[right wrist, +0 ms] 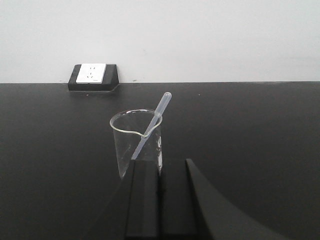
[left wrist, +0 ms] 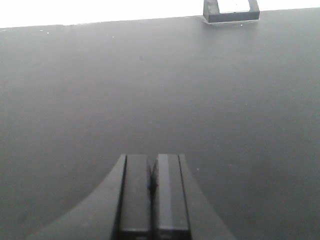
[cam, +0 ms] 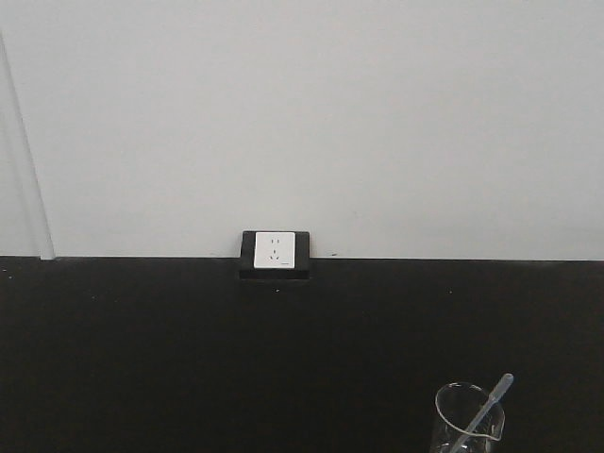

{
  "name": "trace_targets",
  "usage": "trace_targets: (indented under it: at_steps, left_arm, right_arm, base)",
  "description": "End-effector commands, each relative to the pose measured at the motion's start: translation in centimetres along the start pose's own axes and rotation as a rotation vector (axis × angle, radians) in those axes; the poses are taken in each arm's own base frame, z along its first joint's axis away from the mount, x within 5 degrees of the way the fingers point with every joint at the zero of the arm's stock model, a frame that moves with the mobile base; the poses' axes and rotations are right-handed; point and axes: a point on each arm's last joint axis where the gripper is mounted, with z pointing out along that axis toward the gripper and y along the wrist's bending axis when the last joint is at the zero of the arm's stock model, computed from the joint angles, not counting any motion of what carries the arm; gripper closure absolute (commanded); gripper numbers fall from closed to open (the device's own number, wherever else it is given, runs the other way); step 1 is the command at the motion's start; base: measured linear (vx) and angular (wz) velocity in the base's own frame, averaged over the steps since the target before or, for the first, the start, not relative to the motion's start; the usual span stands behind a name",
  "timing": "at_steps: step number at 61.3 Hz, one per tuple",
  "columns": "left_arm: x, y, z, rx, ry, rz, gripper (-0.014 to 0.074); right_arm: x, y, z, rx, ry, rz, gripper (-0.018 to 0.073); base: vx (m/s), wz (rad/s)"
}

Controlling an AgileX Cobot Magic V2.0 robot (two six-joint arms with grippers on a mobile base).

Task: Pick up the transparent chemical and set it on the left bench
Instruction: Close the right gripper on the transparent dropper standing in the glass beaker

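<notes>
A clear dropper pipette (right wrist: 152, 125) leans in a glass beaker (right wrist: 135, 145) with a spout, its bulb end sticking out past the rim. Both also show at the bottom right of the front view, the pipette (cam: 486, 408) in the beaker (cam: 462, 420). My right gripper (right wrist: 160, 165) is shut and empty, just in front of the beaker's base. My left gripper (left wrist: 152, 162) is shut and empty, low over bare black worktop. The bench stretch with white bins is out of view.
A white wall socket (cam: 275, 250) in a black housing sits at the back edge of the black worktop (cam: 142, 359), against the white wall. It shows in the right wrist view (right wrist: 93, 74) and at the top of the left wrist view (left wrist: 231, 12).
</notes>
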Motion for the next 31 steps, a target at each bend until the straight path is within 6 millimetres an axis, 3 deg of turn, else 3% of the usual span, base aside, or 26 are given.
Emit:
trace_targets:
  at_steps: [1, 17, 31]
  left_arm:
    - [-0.3, 0.0, -0.1, -0.002, -0.081, -0.009, 0.06]
    - [-0.3, 0.0, -0.1, -0.002, -0.081, -0.009, 0.06]
    - [-0.3, 0.0, -0.1, -0.002, -0.081, -0.009, 0.06]
  right_arm:
    - [-0.6, 0.1, 0.0, -0.004, -0.083, -0.012, 0.0567]
    - [-1.2, 0.1, -0.1, -0.01, -0.137, -0.004, 0.0567]
    - [-6.0, 0.3, -0.7, -0.021, -0.268, 0.017, 0.0567]
  base:
    - [0.0, 0.0]
    - [0.0, 0.0]
    - [0.0, 0.0]
